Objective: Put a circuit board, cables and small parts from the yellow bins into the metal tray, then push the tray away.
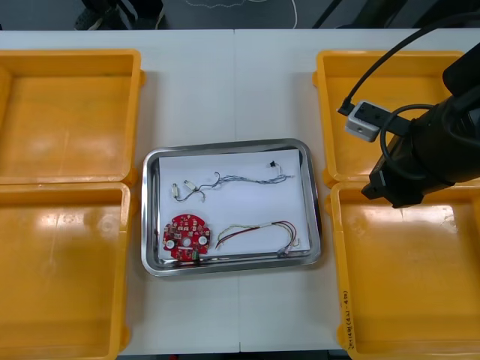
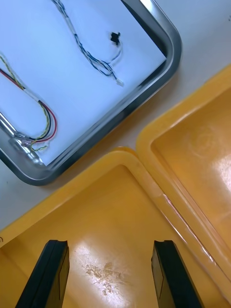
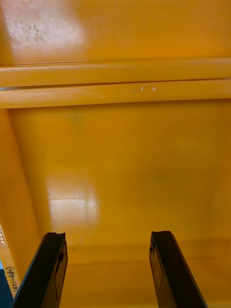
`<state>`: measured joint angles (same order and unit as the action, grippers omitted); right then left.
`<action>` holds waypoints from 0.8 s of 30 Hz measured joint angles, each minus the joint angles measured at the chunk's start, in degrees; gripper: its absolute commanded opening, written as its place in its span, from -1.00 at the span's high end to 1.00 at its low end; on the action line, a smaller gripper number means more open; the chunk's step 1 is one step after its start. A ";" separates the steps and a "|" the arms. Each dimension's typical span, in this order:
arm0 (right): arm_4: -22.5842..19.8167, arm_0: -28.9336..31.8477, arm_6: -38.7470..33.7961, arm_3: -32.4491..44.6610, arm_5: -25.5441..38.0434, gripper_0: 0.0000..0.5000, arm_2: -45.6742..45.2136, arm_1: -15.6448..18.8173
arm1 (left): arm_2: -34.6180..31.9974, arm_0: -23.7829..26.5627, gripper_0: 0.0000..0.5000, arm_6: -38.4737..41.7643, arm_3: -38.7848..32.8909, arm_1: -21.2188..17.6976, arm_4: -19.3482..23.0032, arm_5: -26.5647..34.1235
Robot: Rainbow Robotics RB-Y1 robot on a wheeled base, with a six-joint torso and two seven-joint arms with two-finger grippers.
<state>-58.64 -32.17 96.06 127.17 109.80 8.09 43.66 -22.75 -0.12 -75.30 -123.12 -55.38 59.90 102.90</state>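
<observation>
Light table [image 1: 232,75], dark floor [image 1: 225,11] beyond. R gripper [image 2: 109,245] spread, empty, over yellow bin [image 2: 96,211]. Metal tray [image 2: 166,36] w/ cables [image 2: 98,65] and circuit board [image 1: 186,238] lies just ahead of its fingers. L gripper [image 3: 108,236] spread, empty, over another bin [image 3: 115,159]. R arm [image 1: 427,150] hides bin rims.

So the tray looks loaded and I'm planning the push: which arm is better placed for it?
Probably right: the right hand, open, hangs over a yellow bin with the metal tray just ahead; the left hand, open, faces another bin's floor.
</observation>
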 measured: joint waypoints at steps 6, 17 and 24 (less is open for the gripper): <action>-0.44 -3.63 2.11 0.00 0.00 -1.00 5.10 0.00 | 0.00 0.00 -1.00 0.00 0.00 1.51 -0.78 -0.16; 2.21 -7.57 4.38 0.01 -2.57 -1.00 13.83 -2.44 | 0.00 0.00 -1.00 0.00 -0.01 3.47 -2.31 -0.17; 4.41 -10.31 6.75 -0.97 -7.14 -1.00 21.57 -3.96 | 0.00 0.00 -1.00 0.00 -0.02 3.98 -2.90 -0.17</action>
<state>-54.23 -42.48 102.82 126.19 102.66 29.66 39.70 -22.75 -0.12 -75.30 -123.14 -51.39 57.00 102.72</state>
